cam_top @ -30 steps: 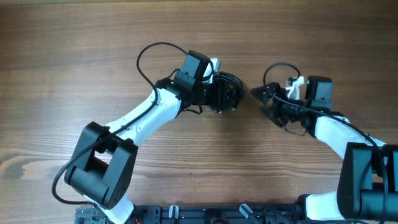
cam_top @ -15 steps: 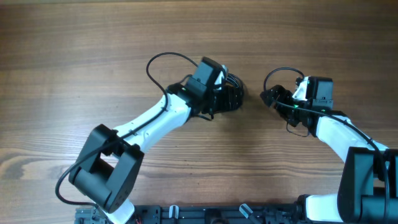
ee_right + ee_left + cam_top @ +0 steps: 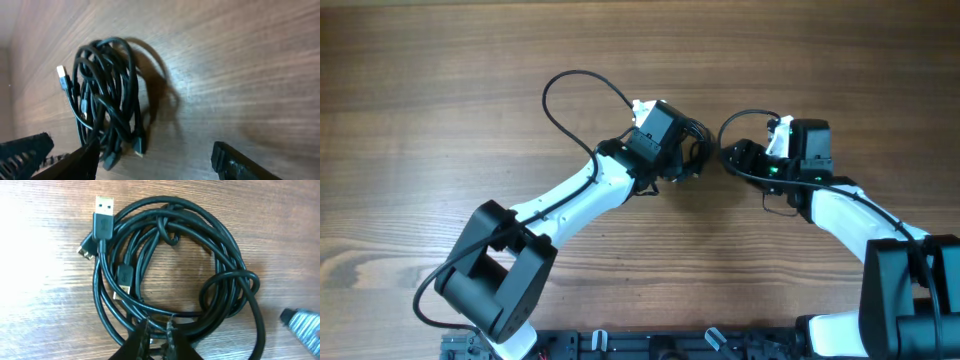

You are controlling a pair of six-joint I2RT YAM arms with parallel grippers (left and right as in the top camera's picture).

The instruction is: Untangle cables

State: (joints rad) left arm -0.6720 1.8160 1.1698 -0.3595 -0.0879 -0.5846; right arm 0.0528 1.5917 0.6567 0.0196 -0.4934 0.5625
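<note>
The cables (image 3: 170,270) are one tangled black coil held up off the wooden table, with a silver USB plug (image 3: 103,205) sticking out at its upper left. My left gripper (image 3: 156,329) is at the coil's near edge, its jaws pinched narrow on a few strands. From above, the cables (image 3: 698,140) mostly hide under the left gripper (image 3: 688,155). My right gripper (image 3: 732,160) hovers just right of the coil. In the right wrist view the right gripper (image 3: 155,160) is open wide, and the cables (image 3: 105,95) reach its left finger (image 3: 75,160).
A thick black wire (image 3: 575,90) loops out from the left arm over the table. A similar loop (image 3: 750,120) rises from the right arm. The two grippers are close together. Bare wood table (image 3: 470,60) surrounds them.
The left gripper stayed over the coil and its jaws narrowed onto strands. The right gripper stayed beside the coil and closed slightly.
</note>
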